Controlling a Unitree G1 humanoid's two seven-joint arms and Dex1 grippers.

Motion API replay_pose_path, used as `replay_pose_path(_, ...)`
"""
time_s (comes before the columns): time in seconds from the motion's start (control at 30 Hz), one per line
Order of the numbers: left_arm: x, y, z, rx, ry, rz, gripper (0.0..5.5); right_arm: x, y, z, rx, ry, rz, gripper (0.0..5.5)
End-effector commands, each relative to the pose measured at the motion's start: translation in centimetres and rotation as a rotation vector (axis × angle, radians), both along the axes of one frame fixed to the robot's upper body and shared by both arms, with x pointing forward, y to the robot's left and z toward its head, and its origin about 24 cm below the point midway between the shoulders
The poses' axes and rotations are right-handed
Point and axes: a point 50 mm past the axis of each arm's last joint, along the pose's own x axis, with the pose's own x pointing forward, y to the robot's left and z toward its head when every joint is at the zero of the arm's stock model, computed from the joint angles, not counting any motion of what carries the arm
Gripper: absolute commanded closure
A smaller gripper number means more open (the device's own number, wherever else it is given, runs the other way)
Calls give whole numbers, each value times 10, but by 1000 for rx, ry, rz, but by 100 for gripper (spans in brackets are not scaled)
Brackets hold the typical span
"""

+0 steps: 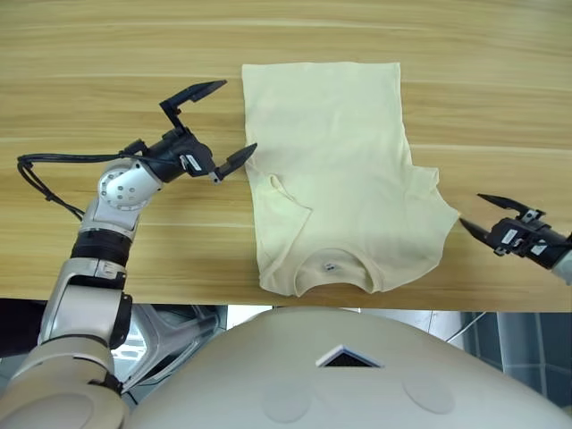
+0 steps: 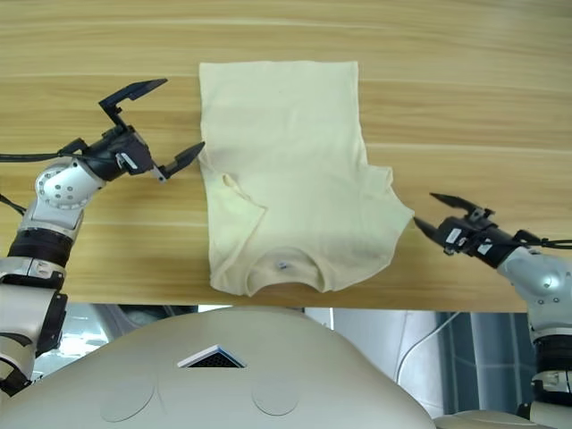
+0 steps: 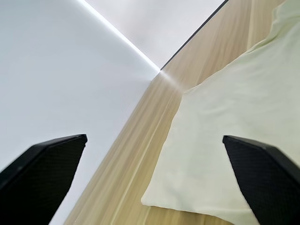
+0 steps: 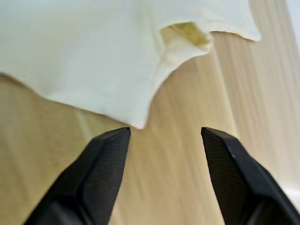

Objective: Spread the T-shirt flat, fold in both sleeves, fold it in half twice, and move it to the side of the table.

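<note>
The left arm comes up from the near left, its wrist turned right. The left gripper (image 1: 236, 116) has its fingers spread wide, the nearer tip just at the T-shirt's (image 1: 340, 170) left edge. The right gripper (image 1: 471, 210) sits low at the near right, fingers apart, pointing at the tip of the spread right sleeve (image 1: 431, 219). The shirt lies mid-table, collar nearest, left sleeve folded in. The table (image 1: 107, 54) is pale wood, with a white wall (image 3: 56, 70) beyond it.
</note>
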Motion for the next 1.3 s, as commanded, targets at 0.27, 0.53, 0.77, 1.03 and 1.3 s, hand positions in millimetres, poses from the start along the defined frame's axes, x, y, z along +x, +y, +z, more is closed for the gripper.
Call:
replay_pose_path(0.27, -1, -1, 0, 29, -1, -12, 10, -9, 8, -21, 3, 100, 33, 270)
replay_pose_path(0.53, 0, -1, 0, 36, -3, -16, 10, -8, 15, -28, 20, 117, 57, 331)
replay_pose_path(0.77, -1, -1, -1, 42, 0, -15, 10, -9, 18, -31, 29, 123, 67, 446)
replay_pose_path(1.03, -1, -2, -2, 48, 3, -14, 10, -8, 19, -30, 33, 125, 69, 547)
replay_pose_path(1.3, -1, -3, -3, 47, 5, -15, 10, -5, 15, -21, 44, 76, 62, 547)
